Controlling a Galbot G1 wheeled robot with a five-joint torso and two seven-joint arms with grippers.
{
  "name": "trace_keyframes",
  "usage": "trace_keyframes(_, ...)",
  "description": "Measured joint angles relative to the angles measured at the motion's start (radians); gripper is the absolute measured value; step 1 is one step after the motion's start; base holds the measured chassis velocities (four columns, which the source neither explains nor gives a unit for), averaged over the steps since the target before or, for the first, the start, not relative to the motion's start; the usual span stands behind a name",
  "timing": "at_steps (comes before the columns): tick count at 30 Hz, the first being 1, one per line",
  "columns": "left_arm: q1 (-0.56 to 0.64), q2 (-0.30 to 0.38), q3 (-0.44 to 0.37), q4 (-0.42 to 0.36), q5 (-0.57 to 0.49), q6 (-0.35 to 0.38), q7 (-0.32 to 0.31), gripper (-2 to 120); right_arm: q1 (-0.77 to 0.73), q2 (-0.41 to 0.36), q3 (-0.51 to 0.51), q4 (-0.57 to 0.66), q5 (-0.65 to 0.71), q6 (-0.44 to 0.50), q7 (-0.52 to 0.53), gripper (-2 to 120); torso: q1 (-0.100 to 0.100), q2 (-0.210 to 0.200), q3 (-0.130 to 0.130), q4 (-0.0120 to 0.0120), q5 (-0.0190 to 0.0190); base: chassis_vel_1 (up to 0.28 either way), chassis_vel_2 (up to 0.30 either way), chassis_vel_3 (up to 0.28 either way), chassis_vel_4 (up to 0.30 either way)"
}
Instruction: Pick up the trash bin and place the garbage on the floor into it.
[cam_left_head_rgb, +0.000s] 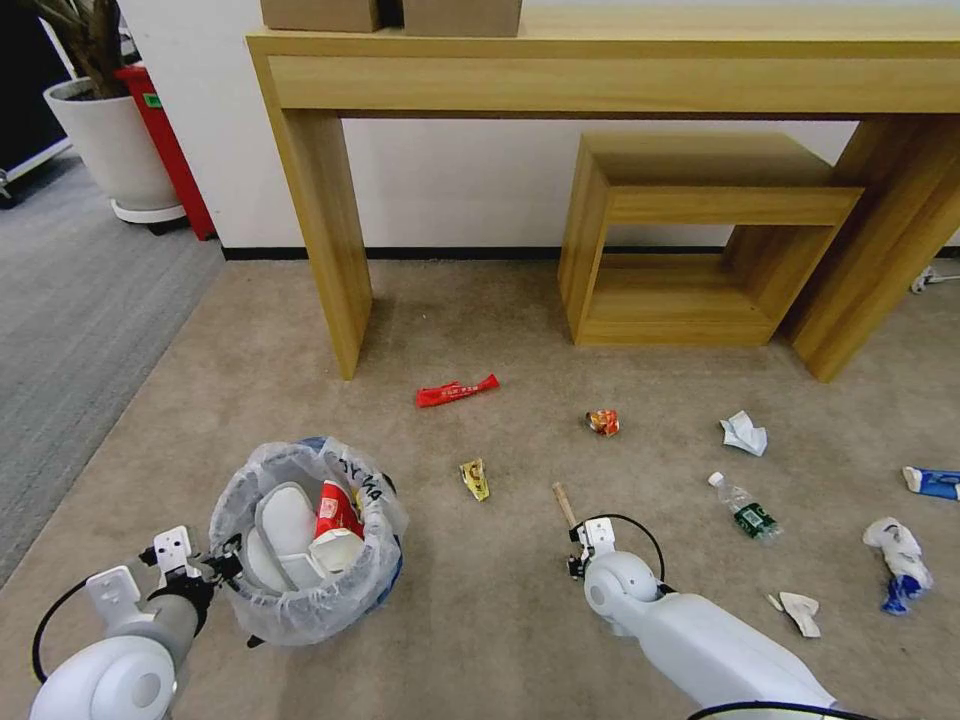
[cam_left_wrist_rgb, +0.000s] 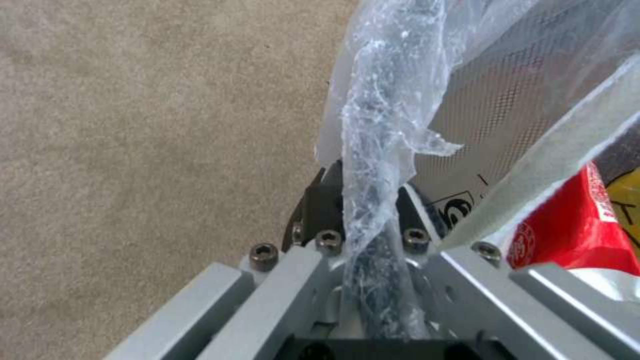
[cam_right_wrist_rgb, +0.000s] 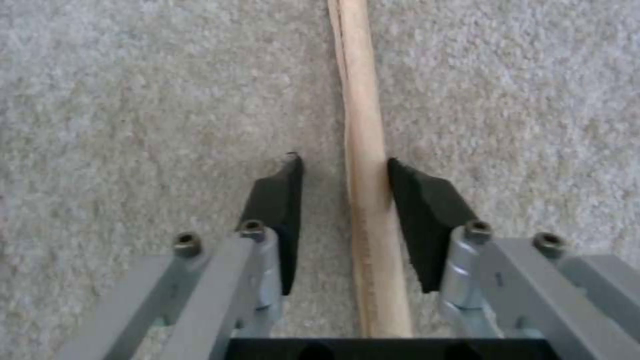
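Left gripper (cam_left_head_rgb: 232, 562) pinches the trash bin (cam_left_head_rgb: 305, 545) rim, some rubbish already inside. Right of the bin, right gripper (cam_right_wrist_rgb: 341, 172) straddles the wooden stick (cam_right_wrist_rgb: 367, 150), fingers spread. Bottle (cam_left_head_rgb: 745, 508), wrappers, paper left.

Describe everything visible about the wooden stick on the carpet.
The wooden stick is a slim, pale, light-wood piece with a lengthwise seam, like paired chopsticks. It lies flat on the tan carpet, just ahead of the right arm, angled slightly away from the robot. The right gripper is open and straddles it; one dark pad touches or nearly touches its side, the other pad stands apart. Its near end is hidden under the gripper.
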Motion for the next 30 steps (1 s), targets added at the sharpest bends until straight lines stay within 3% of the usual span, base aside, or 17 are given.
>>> trace_keyframes(3, 0.0, 0.0, 0.001, 0.0, 0.0, -0.001, 0.0, 1, -0.002, 0.0, -0.001, -0.002, -0.002, 0.002, -0.002, 22, 0.0, 0.0, 0.0, 0.0003, 0.0003, 0.0, 0.0, 0.0, 0.0)
trace_keyframes(13, -0.001, 0.0, 0.003, 0.002, 0.002, -0.003, 0.001, 1, -0.012, -0.004, 0.003, -0.001, -0.012, 0.011, -0.005, 12, 0.0, 0.0, 0.0, 0.0001, 0.0006, 0.0, 0.0, 0.0, 0.0)
trace_keyframes(15, -0.003, 0.001, 0.004, 0.005, 0.003, -0.003, 0.001, 1, -0.018, -0.016, 0.017, 0.004, -0.01, 0.01, 0.003, 8, 0.0, 0.0, 0.001, -0.0016, -0.0024, 0.0, 0.0, 0.0, 0.0)
trace_keyframes(19, -0.008, 0.002, 0.007, 0.009, 0.003, -0.004, 0.001, 1, -0.03, -0.034, 0.034, 0.03, 0.001, 0.01, 0.006, 0, 0.0, 0.0, 0.001, -0.0023, -0.0005, 0.0, 0.0, 0.0, 0.0)
trace_keyframes(23, -0.011, 0.001, 0.012, 0.013, 0.004, -0.004, 0.002, 1, -0.041, -0.045, 0.045, 0.05, 0.002, 0.014, 0.006, 0, 0.0, 0.0, 0.001, -0.0008, -0.0005, 0.0, 0.0, 0.0, 0.0)
trace_keyframes(30, -0.009, -0.002, 0.016, 0.015, 0.011, -0.004, 0.002, 1, -0.054, -0.048, 0.049, 0.07, -0.008, 0.025, 0.005, 0, 0.0, 0.0, 0.0, -0.0007, -0.0005, 0.0, 0.0, 0.0, 0.0)
